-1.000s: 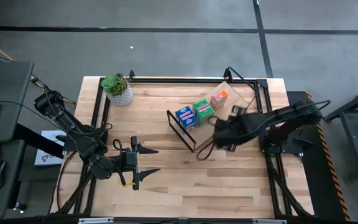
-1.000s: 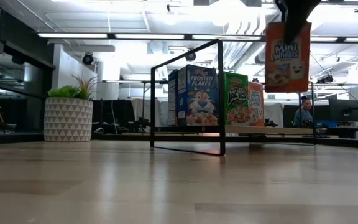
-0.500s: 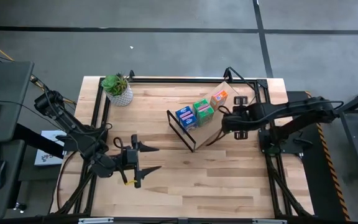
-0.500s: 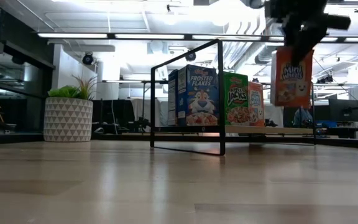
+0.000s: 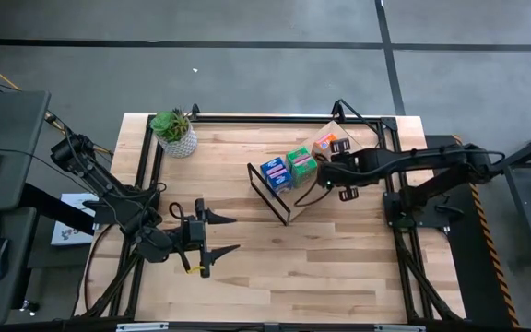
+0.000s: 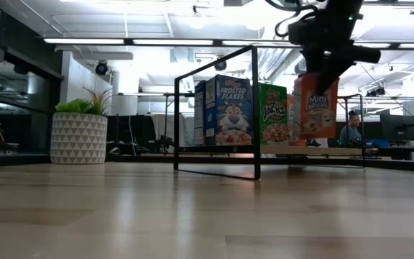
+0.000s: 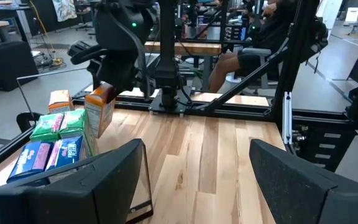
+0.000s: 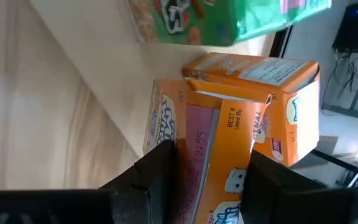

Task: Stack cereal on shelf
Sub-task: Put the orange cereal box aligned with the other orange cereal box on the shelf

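Now right gripper clamped on orange Mini Wheats box, held above shelf board, just beside green Apple Jacks box. Frosted Flakes box at row's end. Left gripper fingers apart, hovering over table.

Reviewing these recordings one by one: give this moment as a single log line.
right gripper: holds orange cereal box above shelf | left gripper: idle, open, near table front | shelf: blue, green, orange boxes

Rear orange box mostly hidden behind held box (low view).
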`<state>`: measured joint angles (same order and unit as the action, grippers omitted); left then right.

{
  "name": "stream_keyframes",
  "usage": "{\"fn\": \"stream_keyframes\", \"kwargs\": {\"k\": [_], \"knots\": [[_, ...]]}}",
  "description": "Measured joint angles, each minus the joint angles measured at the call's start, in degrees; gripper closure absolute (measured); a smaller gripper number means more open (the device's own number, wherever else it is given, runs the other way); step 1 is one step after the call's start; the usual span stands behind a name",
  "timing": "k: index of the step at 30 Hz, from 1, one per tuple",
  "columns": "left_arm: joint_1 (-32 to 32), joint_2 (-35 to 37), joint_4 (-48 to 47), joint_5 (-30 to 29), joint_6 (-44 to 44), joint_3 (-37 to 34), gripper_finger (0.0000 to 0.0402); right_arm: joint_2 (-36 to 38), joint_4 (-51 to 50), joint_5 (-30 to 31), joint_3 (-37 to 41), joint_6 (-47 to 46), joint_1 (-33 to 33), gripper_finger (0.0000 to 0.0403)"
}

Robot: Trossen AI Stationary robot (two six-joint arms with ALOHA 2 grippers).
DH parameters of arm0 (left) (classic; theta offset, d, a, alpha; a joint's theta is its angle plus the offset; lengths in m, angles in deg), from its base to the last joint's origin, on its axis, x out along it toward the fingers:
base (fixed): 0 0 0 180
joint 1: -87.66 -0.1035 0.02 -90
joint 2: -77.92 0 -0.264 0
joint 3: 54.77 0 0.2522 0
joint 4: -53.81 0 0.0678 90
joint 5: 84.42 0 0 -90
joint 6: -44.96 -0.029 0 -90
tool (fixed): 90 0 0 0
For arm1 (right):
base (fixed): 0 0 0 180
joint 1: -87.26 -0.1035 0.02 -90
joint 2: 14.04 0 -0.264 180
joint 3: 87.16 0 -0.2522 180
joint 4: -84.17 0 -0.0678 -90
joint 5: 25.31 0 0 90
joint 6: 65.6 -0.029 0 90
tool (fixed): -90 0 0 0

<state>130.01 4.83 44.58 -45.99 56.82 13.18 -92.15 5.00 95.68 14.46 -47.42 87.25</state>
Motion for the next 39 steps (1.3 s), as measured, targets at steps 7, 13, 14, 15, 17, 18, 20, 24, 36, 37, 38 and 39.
{"fn": "stream_keyframes", "kwargs": {"k": [7, 13, 14, 15, 17, 18, 20, 24, 36, 37, 38, 39], "knots": [[0.0, 0.0, -0.3, 0.0, -0.1, 0.0, 0.0112, 0.0, 1.1, -7.1, 0.0, 0.3, 3.5, 0.0265], [0.0, 0.0, -0.3, 0.0, -0.1, 0.0, 0.0112, 0.0, 2.8, -7.1, 0.0, 0.3, 5.5, 0.0265], [0.0, 0.0, -0.3, 0.0, -0.1, 0.0, 0.0112, 0.0, 3.5, -7.1, 0.0, 0.4, 5.8, 0.0265], [0.0, 0.0, -0.3, 0.0, -0.1, 0.0, 0.0112, 0.0, 3.9, -7.1, 0.0, 0.5, 6.2, 0.0265], [0.0, 0.0, -0.3, 0.0, -0.1, 0.0, 0.0112, 0.0, 4.1, -7.2, 0.0, 0.4, 6.8, 0.0265], [0.0, 0.0, -0.3, 0.0, -0.1, 0.0, 0.0112, 0.0, 4.1, -7.2, 0.0, 0.3, 7.1, 0.0265], [0.0, 0.0, -0.3, 0.0, 0.0, 0.0, 0.0112, 0.0, 4.1, -7.3, 0.0, -0.2, 7.4, 0.0265], [0.0, 0.0, -0.4, 0.0, 0.0, 0.0, 0.0112, 0.0, 4.1, -7.3, 0.0, -0.3, 7.5, 0.0265], [0.0, 0.0, -0.5, 0.0, 0.0, 0.0, 0.0112, 0.0, 4.7, -8.9, 0.0, 2.2, 8.9, 0.0265], [0.0, 0.0, -0.4, 0.0, 0.0, 0.0, 0.0112, 0.0, 4.7, -9.7, 0.0, 2.4, 9.2, 0.0265], [0.0, 0.0, -0.4, 0.0, 0.0, 0.0, 0.0112, 0.0, 4.7, -10.8, 0.0, 2.7, 9.5, 0.0265], [0.0, 0.0, -0.4, 0.0, 0.0, 0.0, 0.0112, 0.0, 4.8, -11.7, 0.0, 3.0, 9.7, 0.0265]]}}
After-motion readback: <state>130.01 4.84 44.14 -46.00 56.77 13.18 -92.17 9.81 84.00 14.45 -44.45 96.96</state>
